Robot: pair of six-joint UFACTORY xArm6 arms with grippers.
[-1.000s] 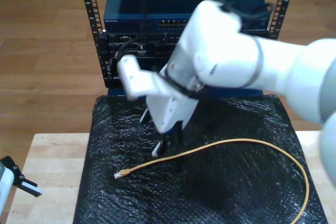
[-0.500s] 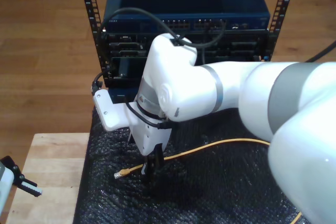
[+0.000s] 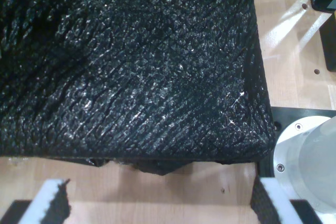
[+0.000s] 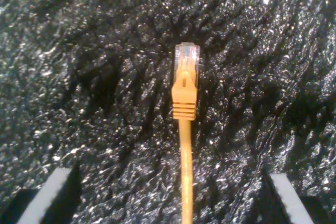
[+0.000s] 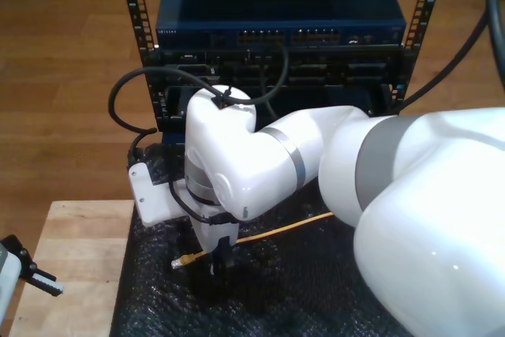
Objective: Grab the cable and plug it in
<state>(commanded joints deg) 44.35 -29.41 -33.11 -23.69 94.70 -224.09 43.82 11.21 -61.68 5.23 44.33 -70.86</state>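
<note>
no legible text, small pale mark on blue switch unreadable

Support: light wooden table. A black crinkled mat lies flat on it, its edge running down the exterior view's left and leaving a bare strip of wood there. In the first wrist view the mat ends at a corner with bare wood beside it. 1 orange-yellow cable lies on the mat, its clear plug flat on the surface.
</note>
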